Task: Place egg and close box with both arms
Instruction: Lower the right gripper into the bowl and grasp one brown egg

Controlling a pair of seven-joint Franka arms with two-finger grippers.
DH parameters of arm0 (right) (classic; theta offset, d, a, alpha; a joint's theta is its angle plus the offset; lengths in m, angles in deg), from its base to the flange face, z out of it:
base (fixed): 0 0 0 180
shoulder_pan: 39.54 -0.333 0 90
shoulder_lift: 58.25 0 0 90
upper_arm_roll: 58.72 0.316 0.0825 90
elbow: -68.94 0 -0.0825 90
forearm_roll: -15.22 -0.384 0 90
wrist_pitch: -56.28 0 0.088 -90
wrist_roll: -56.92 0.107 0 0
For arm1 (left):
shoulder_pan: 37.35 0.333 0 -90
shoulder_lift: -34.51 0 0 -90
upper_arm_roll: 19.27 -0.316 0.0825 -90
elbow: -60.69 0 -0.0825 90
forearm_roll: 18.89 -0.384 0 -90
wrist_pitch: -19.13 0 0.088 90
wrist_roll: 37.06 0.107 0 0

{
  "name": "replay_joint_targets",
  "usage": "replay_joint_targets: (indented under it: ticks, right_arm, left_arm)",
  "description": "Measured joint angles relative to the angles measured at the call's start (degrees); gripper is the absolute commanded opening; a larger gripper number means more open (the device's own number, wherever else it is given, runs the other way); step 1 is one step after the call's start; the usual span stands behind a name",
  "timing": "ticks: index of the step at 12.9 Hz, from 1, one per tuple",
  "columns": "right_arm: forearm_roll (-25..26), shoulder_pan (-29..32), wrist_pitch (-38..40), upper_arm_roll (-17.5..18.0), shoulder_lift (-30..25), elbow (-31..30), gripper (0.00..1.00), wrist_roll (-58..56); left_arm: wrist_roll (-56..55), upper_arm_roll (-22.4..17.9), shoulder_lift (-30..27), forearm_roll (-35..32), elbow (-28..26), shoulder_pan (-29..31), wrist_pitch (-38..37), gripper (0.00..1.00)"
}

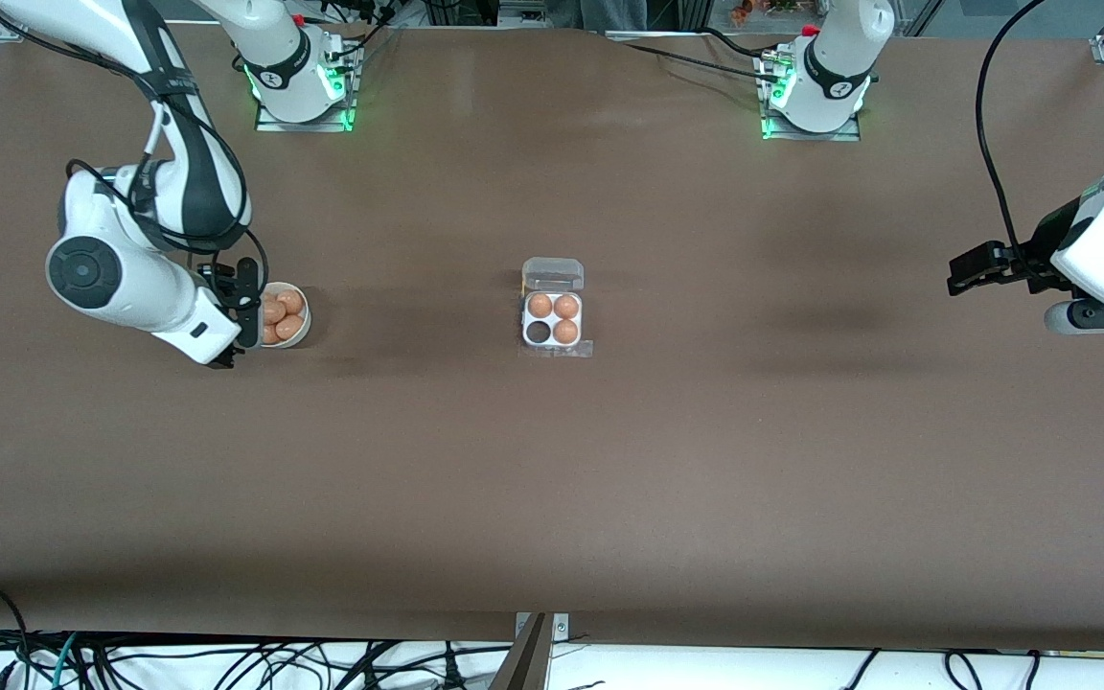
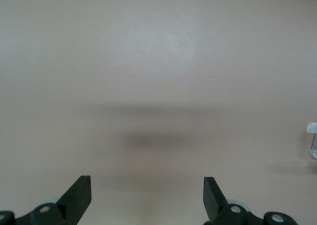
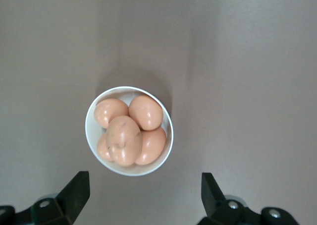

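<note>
Hovering over the white bowl (image 1: 286, 313), the right gripper (image 3: 142, 190) has its fingers spread wide and empty — only its wrist view shows five eggs, the topmost egg (image 3: 123, 140) lying lengthwise. Mid-table, the box (image 1: 553, 319) sits lid-open, three cells filled. The left gripper (image 2: 147, 193) waits open over bare table (image 1: 552, 479).

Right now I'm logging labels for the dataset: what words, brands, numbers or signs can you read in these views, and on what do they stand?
None can be read.
The box, its eggs, the white bowl and the table show no print.
Dark marks on both arm bases are too small to read.
The right gripper over the bowl and the waiting left gripper over bare table bear no text.
</note>
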Motion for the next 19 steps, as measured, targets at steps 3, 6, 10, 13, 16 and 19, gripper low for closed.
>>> replay_joint_targets:
  ticks: [3, 6, 10, 13, 16, 19]
  right_arm:
    - [0.24, -1.48, -4.13, 0.04, 2.68, -1.78, 1.0, -1.9]
    - [0.34, -1.71, -5.29, 0.04, 4.77, -1.83, 1.0, -4.92]
    - [0.68, -2.46, -2.97, 0.05, 4.86, -1.7, 1.0, -6.02]
    - [2.19, -2.49, 0.07, 0.02, 4.84, -1.63, 1.0, -6.79]
    - [3.96, -2.48, 2.93, -0.11, 4.56, -1.35, 1.0, -7.1]
    - [4.49, -2.48, 2.98, -0.23, 4.59, -1.34, 1.0, -7.23]
  left_arm:
    - [0.0, -0.05, 0.33, 0.0, 0.01, 0.31, 0.0, 1.0]
    - [0.0, -0.05, 0.34, 0.0, 0.02, 0.39, 0.0, 1.0]
    - [0.0, -0.05, 0.34, 0.0, 0.03, 0.43, 0.0, 1.0]
    - [0.0, -0.05, 0.34, 0.0, 0.03, 0.44, 0.0, 1.0]
    - [0.0, -0.05, 0.34, 0.0, 0.03, 0.46, 0.0, 1.0]
    - [0.0, -0.05, 0.34, 0.0, 0.03, 0.5, 0.0, 1.0]
